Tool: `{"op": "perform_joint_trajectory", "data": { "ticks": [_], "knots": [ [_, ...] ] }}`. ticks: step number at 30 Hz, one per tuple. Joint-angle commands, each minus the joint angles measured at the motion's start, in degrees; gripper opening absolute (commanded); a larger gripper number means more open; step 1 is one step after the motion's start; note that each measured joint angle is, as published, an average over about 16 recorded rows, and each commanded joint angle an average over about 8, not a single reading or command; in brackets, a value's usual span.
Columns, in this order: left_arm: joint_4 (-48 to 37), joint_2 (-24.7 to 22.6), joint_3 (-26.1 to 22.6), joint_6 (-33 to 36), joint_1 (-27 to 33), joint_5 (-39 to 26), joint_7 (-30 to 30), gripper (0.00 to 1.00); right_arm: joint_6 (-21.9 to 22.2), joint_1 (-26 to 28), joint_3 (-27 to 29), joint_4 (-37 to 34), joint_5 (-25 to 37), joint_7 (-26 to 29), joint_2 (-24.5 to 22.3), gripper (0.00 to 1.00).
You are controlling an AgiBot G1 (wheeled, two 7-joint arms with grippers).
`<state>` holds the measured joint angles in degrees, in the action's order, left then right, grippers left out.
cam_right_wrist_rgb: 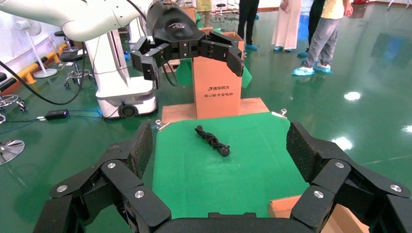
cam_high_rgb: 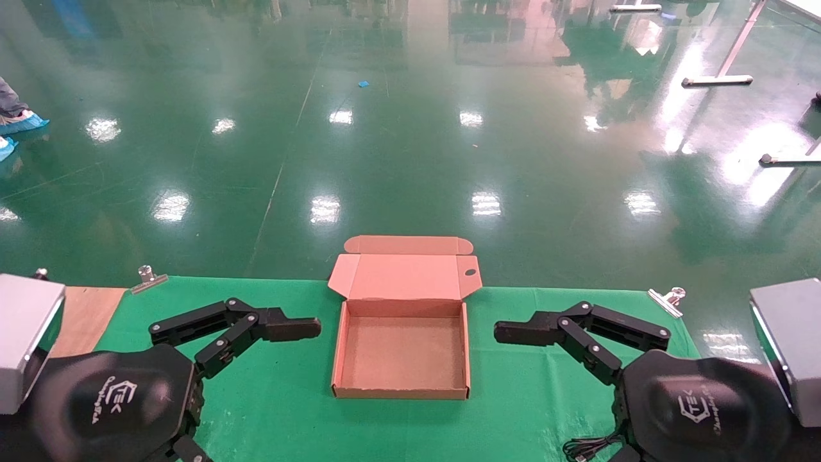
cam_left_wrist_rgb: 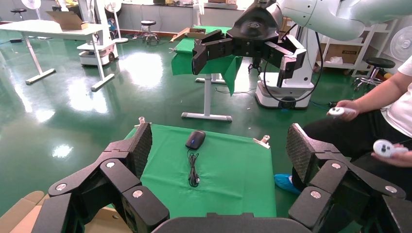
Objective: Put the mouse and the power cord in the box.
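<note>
A glossy green floor (cam_high_rgb: 410, 128) reflects ceiling lights, and in front of it stands a table under a green cloth (cam_high_rgb: 282, 398), clipped at the far corners. A bare wooden strip (cam_high_rgb: 86, 314) shows at the cloth's left end.

Writing: each gripper housing in the head view carries a white logo whose letters are too small to read. In the right wrist view a tall brown carton (cam_right_wrist_rgb: 217, 82) stands beyond the table's end, printed with a line of Chinese characters and smaller text below it that cannot be made out.

The box (cam_high_rgb: 402, 350) sits at the middle of the table, lid thrown back toward the far edge, tuck flap up, one side tab with a hole. Its tray is empty: plain brown cardboard bottom.

The left gripper (cam_high_rgb: 269, 346) hangs over the cloth just left of the box, fingers spread wide, gripping nothing. The right gripper (cam_high_rgb: 545, 353) mirrors it just right of the box, jaws likewise wide apart and empty.

The mouse (cam_left_wrist_rgb: 195, 139) lies on the cloth toward the table's right end, seen in the left wrist view, its thin cable bunched beside it; in the head view only a bit of that cable shows by the right gripper housing. The cord (cam_right_wrist_rgb: 212, 140) lies in a stretched bundle on the cloth toward the left end, near the carton, well apart from the box.

A seated person (cam_left_wrist_rgb: 384, 121) holding white controllers is beside the table.
</note>
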<state>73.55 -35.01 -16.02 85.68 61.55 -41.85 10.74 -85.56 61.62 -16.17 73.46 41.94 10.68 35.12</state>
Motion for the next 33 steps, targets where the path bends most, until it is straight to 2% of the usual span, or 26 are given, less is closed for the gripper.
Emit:
{"op": "perform_joint_trajectory", "data": {
  "ticks": [1,26,33],
  "knots": [
    [0.00,0.00,0.00,0.00,0.00,0.00,0.00,1.00,0.00,0.00,0.00,0.00,0.00,0.00,0.00,1.00],
    [-0.09,-0.05,-0.11,0.05,0.02,-0.12,-0.08,1.00,0.01,0.00,0.01,0.00,0.09,-0.05,-0.04,1.00],
    [-0.77,0.16,-2.19,1.33,1.41,-5.21,-1.10,1.00,0.75,1.05,-1.70,0.90,6.34,-1.77,-0.62,1.00]
  ]
}}
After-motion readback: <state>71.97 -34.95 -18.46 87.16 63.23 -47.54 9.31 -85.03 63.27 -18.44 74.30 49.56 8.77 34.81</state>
